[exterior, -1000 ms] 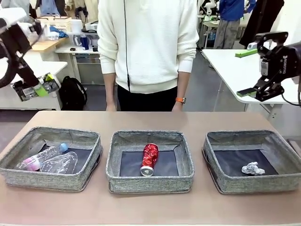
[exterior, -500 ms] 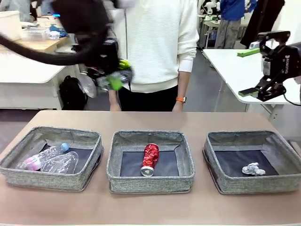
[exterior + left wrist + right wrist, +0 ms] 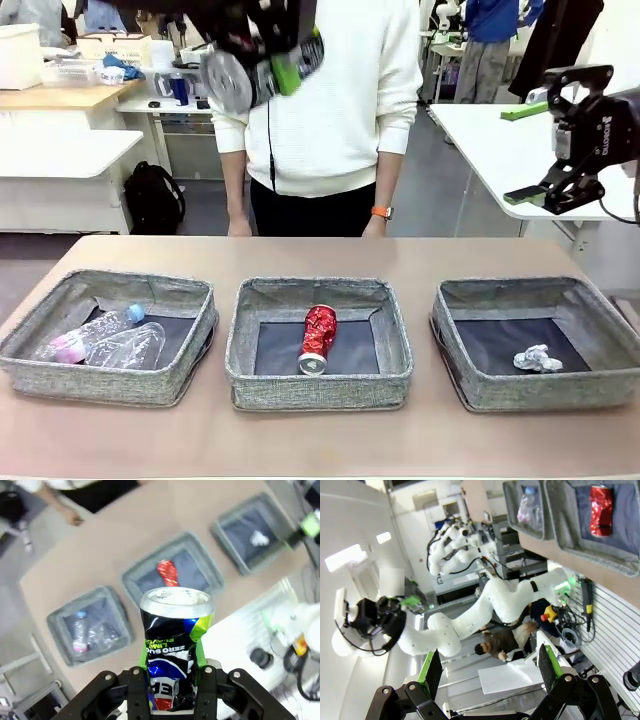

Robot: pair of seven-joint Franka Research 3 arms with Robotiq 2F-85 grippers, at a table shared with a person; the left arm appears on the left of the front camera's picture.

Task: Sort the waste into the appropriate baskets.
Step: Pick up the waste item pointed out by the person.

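The left hand [image 3: 172, 700] pinches a crushed black aluminium can [image 3: 175, 645] with green and blue print between its green pads, gripping it near the lower end so most of the can stands free above the fingers. In the front view this hand [image 3: 262, 62] rides high above the brown table [image 3: 320, 440], roughly over the gap between the left and middle baskets. The right hand [image 3: 553, 190] hangs off to the side with its fingers spread and nothing between them.

The middle grey woven fabric basket [image 3: 318, 393] already holds a crushed red can [image 3: 318, 338], so it looks like the proper place for the black one. The left basket [image 3: 105, 385] holds a clear bottle with a blue cap [image 3: 90, 333] and a clear plastic cup [image 3: 130, 348]; the right basket [image 3: 545, 393] holds a crumpled white paper ball [image 3: 537, 358].

The chief risk is a release from this height: the light can may bounce off a low wall or land among the plastics. A grip so near one end could also let the dented can twist loose during travel.
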